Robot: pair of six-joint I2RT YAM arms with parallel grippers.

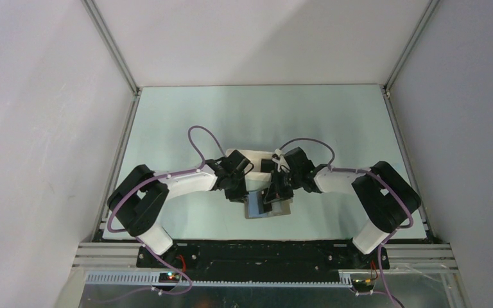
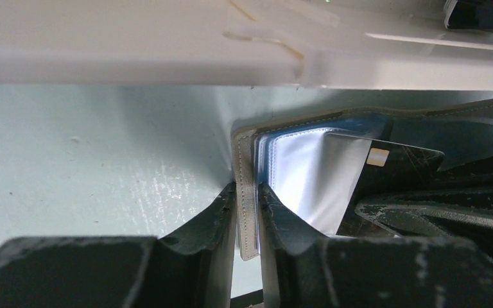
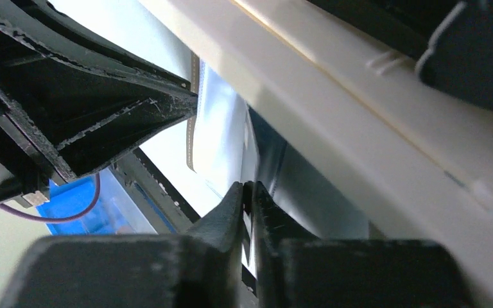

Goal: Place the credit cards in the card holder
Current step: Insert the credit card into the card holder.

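Note:
The card holder lies open near the table's front edge, light blue pockets up. In the left wrist view my left gripper is part open around its grey stitched cover edge, beside the shiny pockets. A dark credit card with a pale chip lies slanted at the pockets, its lower part hidden by the right fingers. My right gripper is shut on that thin card, edge-on. From above, the left gripper and right gripper meet over the holder.
A long white tray stands just behind the holder and fills the top of the left wrist view and the right wrist view. A dark object lies in it. Enclosure walls ring the table.

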